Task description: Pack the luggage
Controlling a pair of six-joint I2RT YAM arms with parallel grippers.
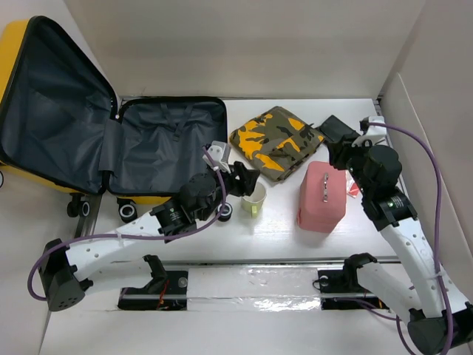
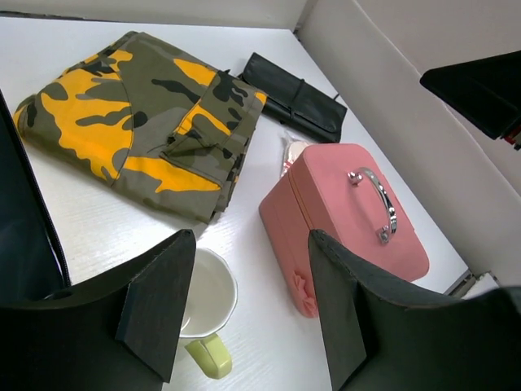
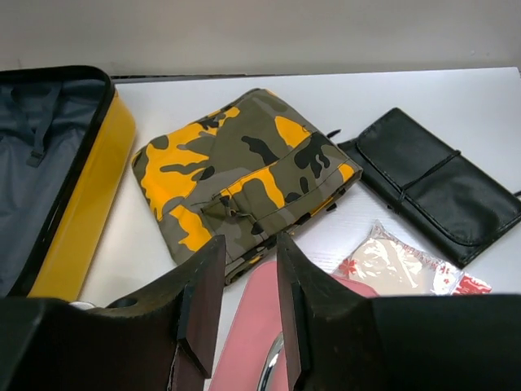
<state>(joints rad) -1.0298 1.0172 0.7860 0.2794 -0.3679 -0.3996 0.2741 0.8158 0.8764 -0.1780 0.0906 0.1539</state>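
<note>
My left hand (image 2: 251,244) hovers, fingers apart and empty, over the cup (image 2: 207,293). My right hand (image 3: 248,240), narrowly parted, grips nothing above the pink case (image 1: 322,196). The luggage (image 1: 148,148) lies open at ten o'clock. Step: first pick. Next: descend, straddle the cup wall, close.

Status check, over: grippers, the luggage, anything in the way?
Left gripper open, empty, by the mug. Right gripper partly open, empty, above the pink case. Luggage lies open, nothing packed in view. Opening looks unobstructed.
</note>
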